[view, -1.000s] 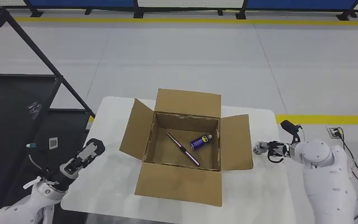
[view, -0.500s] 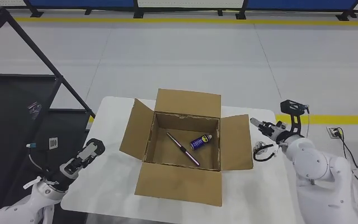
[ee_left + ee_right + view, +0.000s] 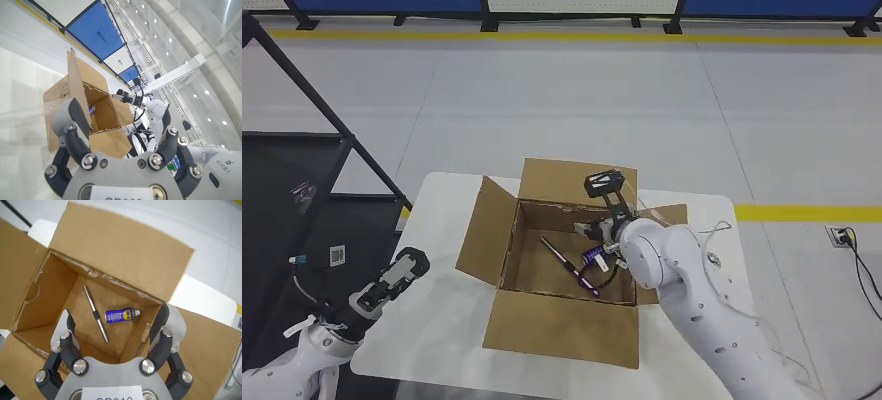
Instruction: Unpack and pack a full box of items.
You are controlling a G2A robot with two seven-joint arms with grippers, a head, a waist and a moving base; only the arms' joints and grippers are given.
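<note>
The cardboard box [image 3: 577, 185] stands open in the middle of the white table [image 3: 442, 300]. Its four flaps [image 3: 474, 235] are folded outward and reach well past the walls, and the rim where they meet the walls is torn and ragged. Bare table runs along the box's left and near sides, and inside, the strip of the box floor along the left wall is bare.

The right hand [image 3: 116, 313] hangs over the opening toward the box's right wall, its arm crossing above the right flap. Its fingers [image 3: 69, 321] stand wide apart with nothing between them. The left hand [image 3: 412, 260] sits low at the table's near left corner, well apart from the box. The left wrist view shows it spread wide and empty as well.

The spray can [image 3: 121, 315] lies on its side on the box floor, toward the right wall. The metal rod [image 3: 95, 313] lies flat just beside the can's base end, with a small gap between them. In the top view the rod's long axis runs diagonally from far left to near right. The can lies across that line, its white nozzle pointing away from the rod toward the far right corner.

In the top view the arm covers part of the can. The right wrist view shows the can whole, along with a dark band at the rod's middle. In the left wrist view the can's blue body appears past the ragged rim, and the right hand is seen side-on, not down among the items.
</note>
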